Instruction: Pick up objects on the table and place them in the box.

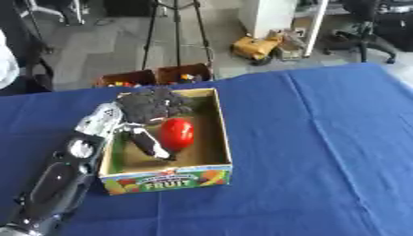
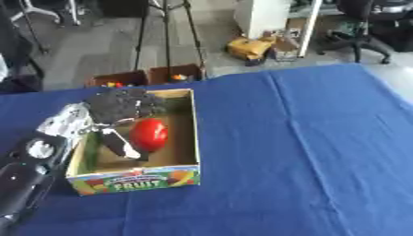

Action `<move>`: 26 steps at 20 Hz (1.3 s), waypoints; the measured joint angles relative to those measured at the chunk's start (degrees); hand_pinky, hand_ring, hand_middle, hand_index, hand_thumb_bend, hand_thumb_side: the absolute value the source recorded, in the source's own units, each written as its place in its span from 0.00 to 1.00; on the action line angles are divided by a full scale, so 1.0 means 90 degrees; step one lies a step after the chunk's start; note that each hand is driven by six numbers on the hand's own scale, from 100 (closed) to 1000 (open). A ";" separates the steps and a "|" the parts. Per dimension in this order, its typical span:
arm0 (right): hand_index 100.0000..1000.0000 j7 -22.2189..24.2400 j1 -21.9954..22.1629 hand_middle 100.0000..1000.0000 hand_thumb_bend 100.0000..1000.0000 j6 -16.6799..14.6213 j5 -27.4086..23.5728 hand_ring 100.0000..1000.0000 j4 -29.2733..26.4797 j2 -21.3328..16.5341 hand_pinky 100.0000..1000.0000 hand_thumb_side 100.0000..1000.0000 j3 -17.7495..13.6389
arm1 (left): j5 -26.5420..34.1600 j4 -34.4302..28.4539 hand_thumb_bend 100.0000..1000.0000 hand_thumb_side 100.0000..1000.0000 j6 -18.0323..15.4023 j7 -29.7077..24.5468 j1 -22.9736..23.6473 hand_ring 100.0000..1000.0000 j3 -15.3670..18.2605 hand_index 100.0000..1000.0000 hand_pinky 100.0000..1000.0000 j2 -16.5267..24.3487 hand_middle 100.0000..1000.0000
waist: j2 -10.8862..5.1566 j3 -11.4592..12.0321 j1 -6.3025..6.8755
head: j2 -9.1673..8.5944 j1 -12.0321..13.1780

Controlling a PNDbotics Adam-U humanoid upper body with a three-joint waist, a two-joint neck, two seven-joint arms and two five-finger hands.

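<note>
The left hand (image 1: pixel 153 107) reaches in from the lower left of the frame, its black and silver arm crossing the left wall of the box (image 1: pixel 222 138) and its palm hanging over the box's far-left part. The fingers stretch out to the right. The thumb (image 1: pixel 150 143) points toward the near wall and lies right beside a red object (image 1: pixel 176 133), roundish and smooth; whether thumb and fingers actually pinch it or merely sit against it cannot be told from either view. The red object is inside the box, near the centre, with bare brown floor showing to its right and in front of it. The right hand shows in neither view.

The box is a shallow open cardboard tray with a printed front panel reading FRUIT. It stands in the left-centre of the frame on a table (image 1: pixel 322 152) covered in blue cloth. The arm covers part of the box's left wall and the hand part of the far wall; the right wall is unobstructed. To the right of the box the cloth runs bare to the frame's right edge, and a band of cloth lies open in front of the box. Beyond the table's far edge, two small brown bins (image 1: pixel 153 76) sit on the floor in the upper left.
</note>
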 measured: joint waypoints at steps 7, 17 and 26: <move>0.78 0.0009 0.0000 0.52 0.00 0.0017 0.0000 0.78 0.0000 0.0003 0.67 0.74 0.0000 | -0.0450 0.0026 0.60 0.74 0.0074 -0.0035 0.0000 1.00 0.0058 1.00 1.00 0.0000 1.00 | 0.0000 0.0006 0.0003 | -0.0001 0.0000; 0.78 -0.0007 0.0015 0.52 0.00 0.0040 0.0001 0.78 0.0000 0.0018 0.67 0.74 -0.0003 | 0.1115 -0.0687 0.00 0.97 -0.0105 0.0172 0.0108 1.00 0.0206 1.00 1.00 0.0046 1.00 | -0.0006 0.0141 -0.0010 | 0.0030 -0.0048; 0.78 -0.0141 0.0071 0.53 0.00 0.0052 0.0058 0.78 0.0000 0.0014 0.67 0.75 -0.0081 | 0.6270 -0.4020 0.00 0.88 0.0799 0.0025 0.1105 0.92 0.0349 1.00 0.87 0.1133 0.90 | -0.0085 0.0465 -0.0080 | 0.0265 -0.0256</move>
